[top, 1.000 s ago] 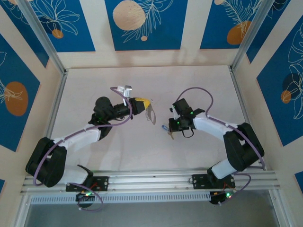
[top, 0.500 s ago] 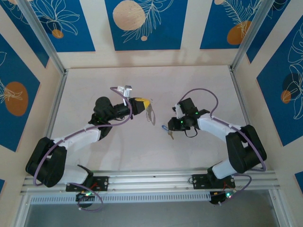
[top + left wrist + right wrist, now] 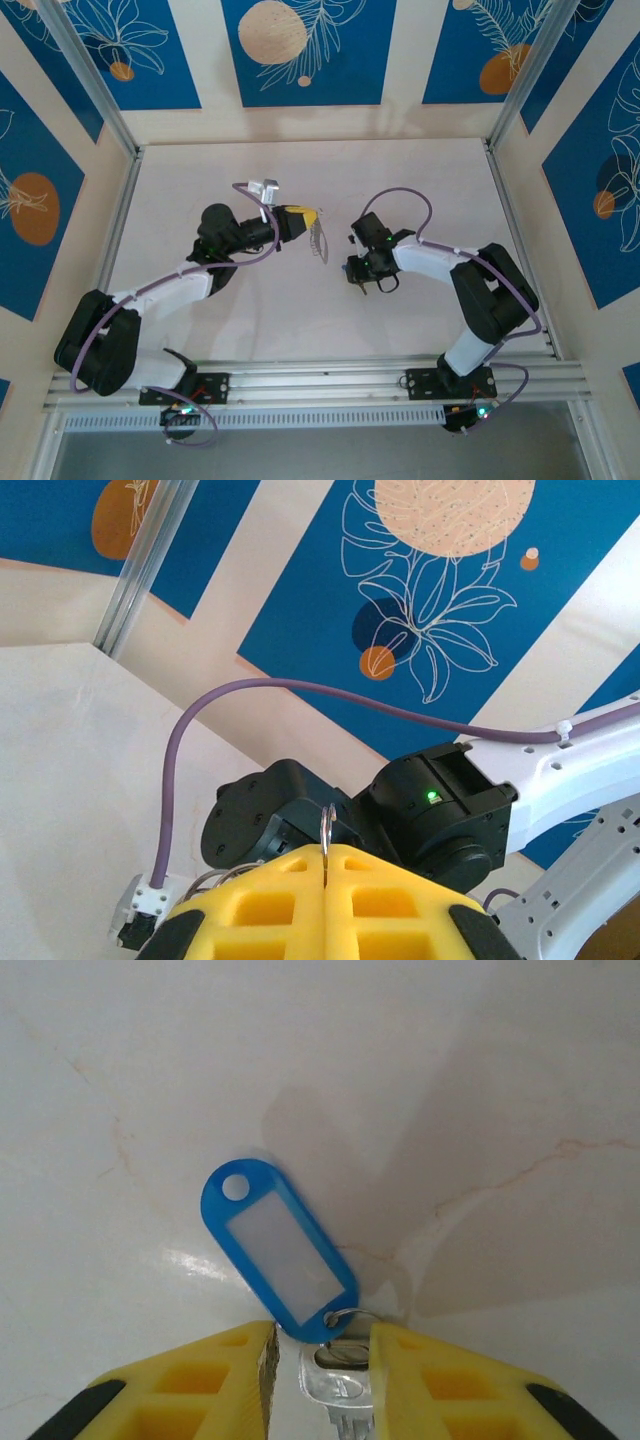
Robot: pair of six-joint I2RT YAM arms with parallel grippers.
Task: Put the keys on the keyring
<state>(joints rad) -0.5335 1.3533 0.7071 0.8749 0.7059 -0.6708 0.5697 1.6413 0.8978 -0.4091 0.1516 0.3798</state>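
Observation:
The key [image 3: 340,1385] is silver and lies flat on the table, joined by a small split ring to a blue plastic tag [image 3: 278,1250] with a pale window. My right gripper [image 3: 320,1360] is open low over it, one yellow finger [image 3: 225,1380] left of the key head with a gap, the other close against its right side. In the top view the right gripper [image 3: 358,272] sits at the table's middle. My left gripper [image 3: 310,221] is shut on the keyring [image 3: 320,243], a grey metal loop hanging from its tips. The left wrist view sees the keyring [image 3: 327,830] edge-on between the pressed-together pads.
The pale tabletop [image 3: 300,310] is bare around both arms. Aluminium rails [image 3: 120,210] and blue patterned walls enclose it. A purple cable [image 3: 200,720] loops by the left wrist, and the right arm's black wrist [image 3: 440,810] faces the left camera.
The right gripper has gone from shut to open and come down low over the key. The left arm and the keyring have not moved.

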